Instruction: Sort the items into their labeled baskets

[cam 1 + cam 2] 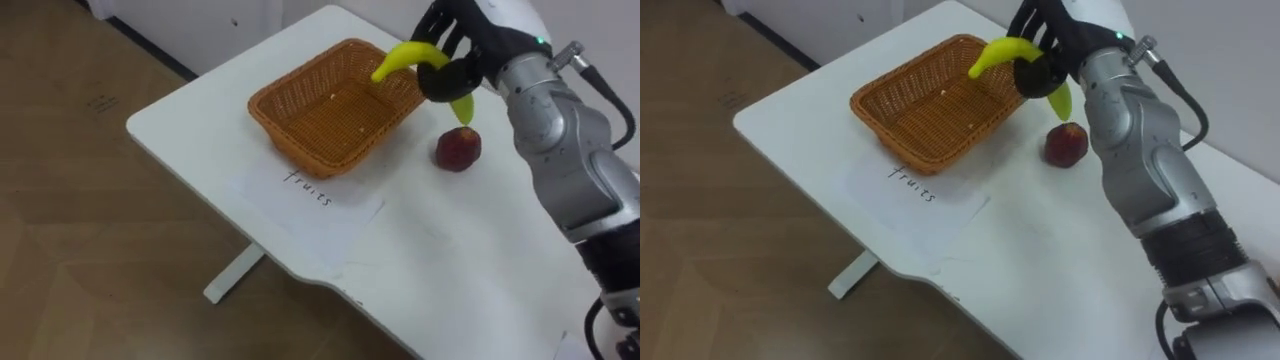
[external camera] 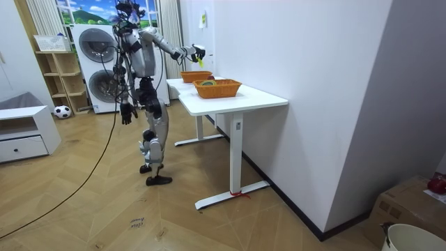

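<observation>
One banana (image 1: 405, 57) hovering at the fruit basket (image 1: 308, 160).
You're clamping it in your right hand (image 1: 452, 72) above the far right rim; next, you're likely needing to shift left over the middle before letting go.

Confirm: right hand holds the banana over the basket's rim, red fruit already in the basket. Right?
Not quite. The red fruit is not in the basket; it lies on the table beside it, as the left eye view shows. The rest stands: the right hand holds the banana over the basket's rim.
</observation>
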### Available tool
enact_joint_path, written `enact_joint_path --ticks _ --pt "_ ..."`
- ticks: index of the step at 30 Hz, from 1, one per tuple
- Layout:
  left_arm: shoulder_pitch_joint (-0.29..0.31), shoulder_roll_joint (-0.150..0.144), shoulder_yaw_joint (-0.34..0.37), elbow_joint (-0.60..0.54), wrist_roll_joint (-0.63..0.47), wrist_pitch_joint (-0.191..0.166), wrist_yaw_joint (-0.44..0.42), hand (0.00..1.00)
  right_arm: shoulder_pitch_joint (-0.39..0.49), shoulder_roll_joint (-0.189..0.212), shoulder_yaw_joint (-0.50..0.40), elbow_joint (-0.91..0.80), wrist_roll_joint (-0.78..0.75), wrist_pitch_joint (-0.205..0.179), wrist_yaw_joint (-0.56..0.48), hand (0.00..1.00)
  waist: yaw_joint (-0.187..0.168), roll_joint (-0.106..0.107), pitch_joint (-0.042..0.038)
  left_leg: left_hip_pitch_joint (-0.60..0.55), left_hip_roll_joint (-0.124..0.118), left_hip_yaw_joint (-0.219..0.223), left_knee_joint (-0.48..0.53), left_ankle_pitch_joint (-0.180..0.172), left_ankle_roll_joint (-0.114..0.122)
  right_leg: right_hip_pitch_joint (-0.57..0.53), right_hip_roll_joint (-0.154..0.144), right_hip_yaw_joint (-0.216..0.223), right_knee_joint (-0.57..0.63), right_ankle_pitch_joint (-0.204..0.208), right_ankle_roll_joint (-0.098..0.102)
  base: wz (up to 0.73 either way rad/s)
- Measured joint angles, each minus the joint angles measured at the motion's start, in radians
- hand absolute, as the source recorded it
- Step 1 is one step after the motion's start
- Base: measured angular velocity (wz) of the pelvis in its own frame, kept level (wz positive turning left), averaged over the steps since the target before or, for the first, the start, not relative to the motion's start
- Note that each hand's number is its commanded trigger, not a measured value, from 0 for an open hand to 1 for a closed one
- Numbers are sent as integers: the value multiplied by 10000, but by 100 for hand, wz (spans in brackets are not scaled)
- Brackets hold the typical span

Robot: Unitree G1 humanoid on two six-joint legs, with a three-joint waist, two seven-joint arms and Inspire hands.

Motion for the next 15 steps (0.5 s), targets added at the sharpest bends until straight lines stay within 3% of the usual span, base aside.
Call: enact_joint_path --ticks 5,11,15 --pt "134 49 2 -13 166 -11 5 0 -77 9 226 -2 -356 147 -252 100 135 -38 -14 -9 -66 -102 56 13 25 1 -186 -207 242 -171 51 7" --pt "519 396 0 -199 165 -8 32 0 -391 15 704 55 -951 173 -792 100 166 -250 43 -19 -176 -209 64 -9 118 84 -310 -407 344 -310 42 7" --pt "530 412 -45 -206 163 -15 -19 0 -392 16 995 57 -1202 141 -797 100 178 -281 64 -39 -195 -253 113 -30 149 118 -318 -525 364 -307 54 5"
